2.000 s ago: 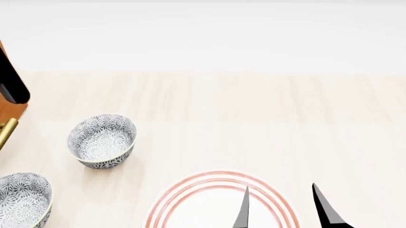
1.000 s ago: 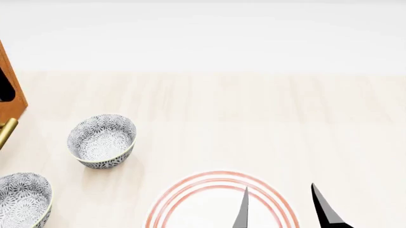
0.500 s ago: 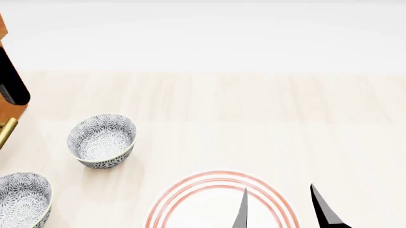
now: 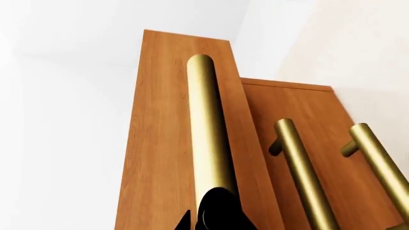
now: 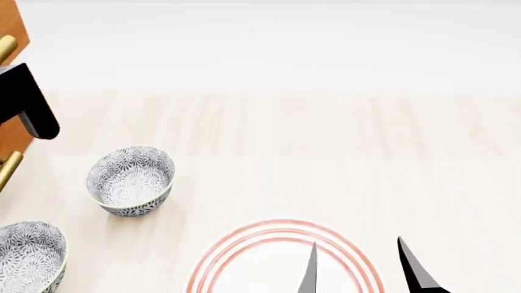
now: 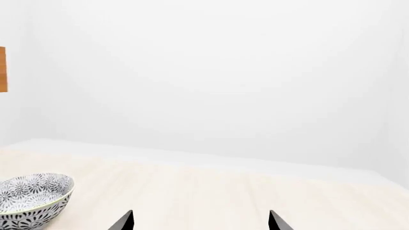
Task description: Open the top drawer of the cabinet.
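- Top drawer [image 4: 163,143]: orange-brown wood front with visible grain; in my left wrist view it stands forward of the neighbouring front. One brass cylindrical bar handle [image 4: 210,129] runs along it, smooth, with a rounded end.
- Cabinet [image 4: 300,143]: same orange-brown wood; two more brass bars [image 4: 300,167] sit on short posts on the front beside the top drawer.
- In my head view the cabinet [image 5: 11,30] shows only as a sliver at the far left edge of the counter [image 5: 326,159].
- Left gripper [image 4: 217,213]: a black part lies right at the near end of the top handle; I cannot tell how the fingers stand or whether they have hold of it.
- Right gripper [image 5: 358,268]: fingers spread wide, holding nothing, above a red-ringed plate [image 5: 244,250].
- Two patterned bowls [image 5: 130,180] stand on the counter near the cabinet.
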